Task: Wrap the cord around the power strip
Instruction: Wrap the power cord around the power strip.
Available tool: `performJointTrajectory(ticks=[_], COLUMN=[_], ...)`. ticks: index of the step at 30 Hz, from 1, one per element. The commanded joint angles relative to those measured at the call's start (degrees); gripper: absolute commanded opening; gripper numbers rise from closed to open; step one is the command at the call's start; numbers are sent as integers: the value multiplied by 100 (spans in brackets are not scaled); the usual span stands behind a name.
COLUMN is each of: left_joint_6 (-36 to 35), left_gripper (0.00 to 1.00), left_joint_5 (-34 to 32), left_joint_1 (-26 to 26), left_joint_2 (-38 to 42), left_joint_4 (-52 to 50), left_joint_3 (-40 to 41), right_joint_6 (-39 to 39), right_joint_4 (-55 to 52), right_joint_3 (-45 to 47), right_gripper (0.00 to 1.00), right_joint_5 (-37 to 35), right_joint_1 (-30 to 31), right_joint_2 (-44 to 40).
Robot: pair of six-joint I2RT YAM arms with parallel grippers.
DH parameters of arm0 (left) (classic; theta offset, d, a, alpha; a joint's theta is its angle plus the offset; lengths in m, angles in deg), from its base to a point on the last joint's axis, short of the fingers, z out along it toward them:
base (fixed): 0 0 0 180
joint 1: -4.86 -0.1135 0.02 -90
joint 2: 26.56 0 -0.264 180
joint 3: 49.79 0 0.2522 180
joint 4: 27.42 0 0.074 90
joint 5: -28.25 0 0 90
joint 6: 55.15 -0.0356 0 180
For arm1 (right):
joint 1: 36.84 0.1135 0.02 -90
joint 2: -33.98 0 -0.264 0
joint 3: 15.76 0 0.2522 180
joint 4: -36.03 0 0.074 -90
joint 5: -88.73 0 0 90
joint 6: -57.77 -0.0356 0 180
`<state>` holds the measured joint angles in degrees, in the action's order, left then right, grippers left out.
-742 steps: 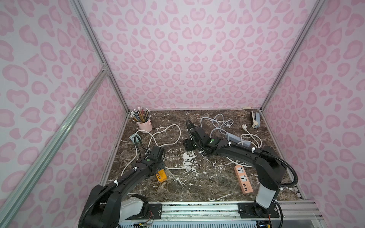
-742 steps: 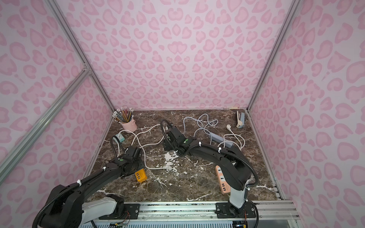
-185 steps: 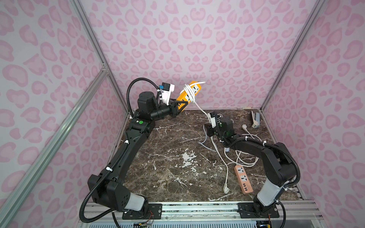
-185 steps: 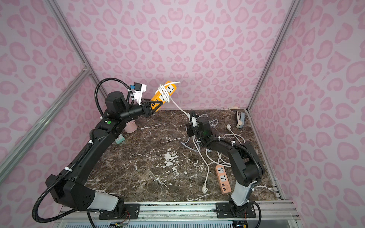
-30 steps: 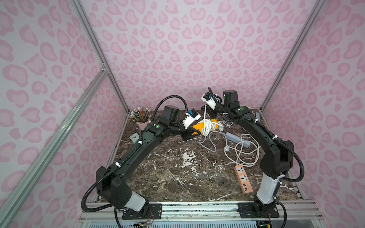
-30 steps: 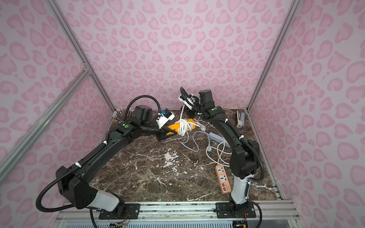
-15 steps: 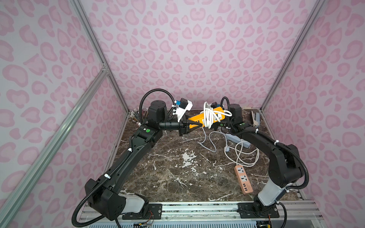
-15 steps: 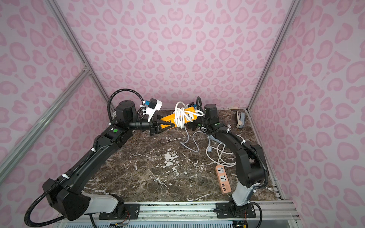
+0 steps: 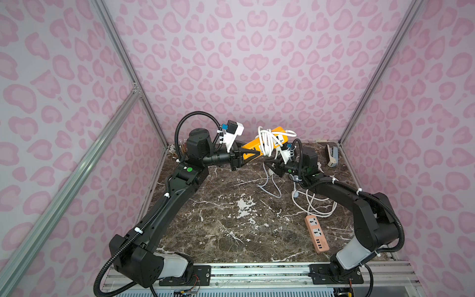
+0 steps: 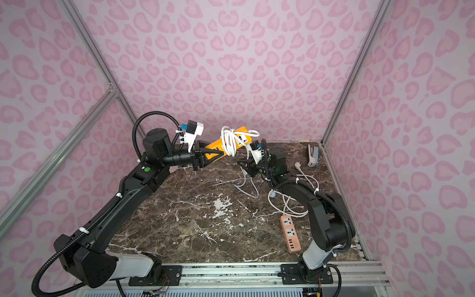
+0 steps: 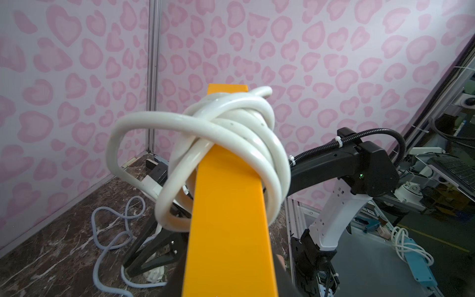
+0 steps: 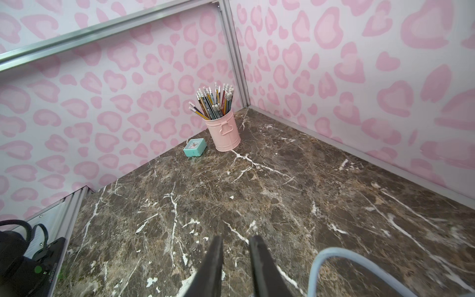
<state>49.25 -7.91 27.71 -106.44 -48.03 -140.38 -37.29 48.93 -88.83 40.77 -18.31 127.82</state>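
Left gripper (image 9: pixel 248 155) is clamped on the near end of the orange power strip (image 9: pixel 253 148), holding it in the air over the back of the surface (image 9: pixel 231 231), far end pointing toward the right wall. White cord (image 9: pixel 267 140) sits in several loose turns around the strip's middle; the left wrist view shows them bunched and crossing, one loop (image 11: pixel 115 144) standing well off the body.

Right gripper (image 12: pixel 235 257) is just beside and below the strip. The right wrist view shows a narrow gap between the jaws with nothing in it (so not holding cord right now).

Step, as I read it: wrap mostly on, right arm between grabs. A tail runs down from the bundle toward the right arm; the plug end is hidden behind that arm in both top views, so I can't tell how much cord is left.

Next move calls for catching the loose tail near the strip and taking it round or tucking it under a turn, while the left grip stays firm.

Room: back wall is well clear of the strip's far end. Open surface toward the front centre. Grey cable (image 9: pixel 270 185) lies directly under the right gripper, and the white cable tangle (image 9: pixel 316 203) with the pink power strip (image 9: pixel 316 232) is further front-right: snag risk.
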Motion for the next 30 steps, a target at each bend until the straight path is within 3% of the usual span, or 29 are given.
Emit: performJointTrajectory(ticks=[1,4,6,8,11,13,15,16,18,21,28,30], left_joint_6=[442,1016,989,442,-674,-1378,-1666,-1705,-1703,-1629,-1862,-1984], left_gripper=[3,3,3,3,3,3,3,2,2,2,3,3], left_joint_5=[-925,-1599,-2080,-2789,-4011,-5076,-5580,-5596,-5419,-4639,-2732,-2108], left_joint_1=[-160,-468,-584,-591,-501,-345,-259,-233,-92,215,815,958], left_joint_2=[-60,-204,-275,-408,-821,-1255,-1643,-1799,-1925,-1820,-1230,-1036], left_joint_4=[649,855,733,92,-1167,-2122,-2774,-3040,-3225,-3208,-3305,-3273], left_joint_3=[46,147,117,-98,-490,-695,-704,-655,-431,-16,635,806], right_joint_6=[-324,111,560,1046,1826,2498,3083,3371,3905,4508,5026,5092], right_joint_4=[440,-69,-641,-1275,-2247,-2520,-2417,-2186,-1775,-1121,-1463,-2010], right_joint_3=[137,291,312,294,161,156,139,134,67,-143,-1386,-1817], right_gripper=[11,6,2,0,0,0,0,0,0,0,0,0], right_joint_5=[-460,-1097,-1704,-2413,-4027,-5221,-6281,-6818,-7226,-7301,-6027,-5219], right_joint_1=[92,544,921,1280,1831,2165,2400,2461,2467,2396,1570,1259], right_joint_2=[-131,-276,-322,-361,-484,-709,-964,-1110,-1330,-1405,-515,-218])
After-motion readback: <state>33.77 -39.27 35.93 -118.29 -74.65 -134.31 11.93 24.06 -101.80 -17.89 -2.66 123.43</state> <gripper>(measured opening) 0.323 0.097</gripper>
